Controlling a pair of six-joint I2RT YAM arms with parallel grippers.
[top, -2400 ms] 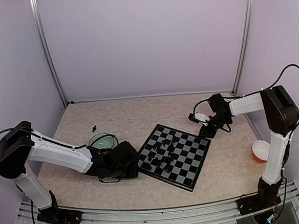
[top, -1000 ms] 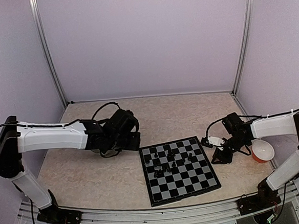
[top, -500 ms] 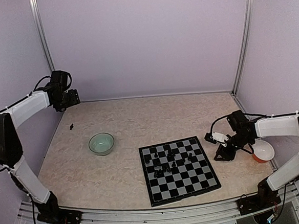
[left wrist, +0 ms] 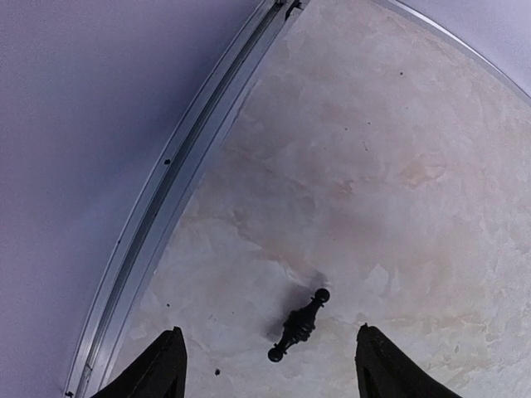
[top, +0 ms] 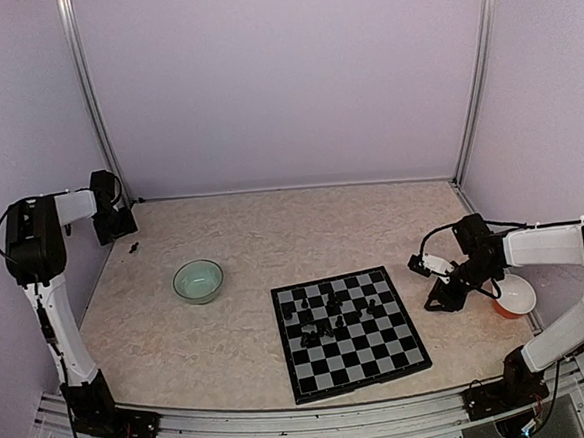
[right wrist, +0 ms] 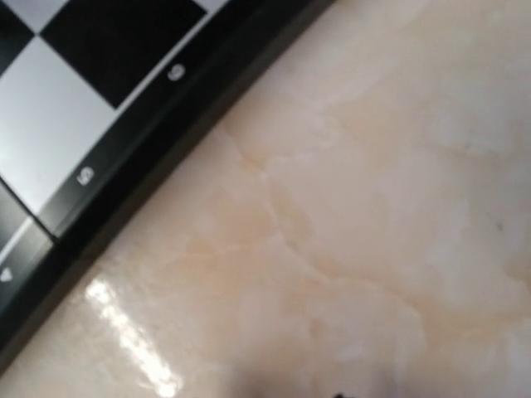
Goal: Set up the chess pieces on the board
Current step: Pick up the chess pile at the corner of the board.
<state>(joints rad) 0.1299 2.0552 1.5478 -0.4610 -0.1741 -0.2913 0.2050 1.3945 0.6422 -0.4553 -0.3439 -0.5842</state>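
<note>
In the left wrist view we find the left gripper (left wrist: 271,370) open, its two dark tips standing wide apart at the bottom edge of the frame with nothing held between them. Just above that gap two black chess pieces lie base to base on their sides on the pale marbled table (left wrist: 398,166), near the metal rail that runs along the left of the frame. From overhead we see this gripper (top: 112,224) at the far left, by the wall, with the same stray pieces (top: 134,249) just below it.

The right gripper (top: 445,295) sits low at the right of the overhead frame, near the right edge of the board (top: 367,359) but apart from it. We cannot tell whether its jaws are open or closed. Its wrist view shows only the board's black border (right wrist: 124,166) and a few squares in the upper left, and bare table.

The board lies at lower centre, slightly turned. The other chess pieces (top: 329,315) cluster on its upper half. A pale green bowl (top: 198,281) stands to its left, and an orange cup (top: 511,295) just right of the right gripper.
</note>
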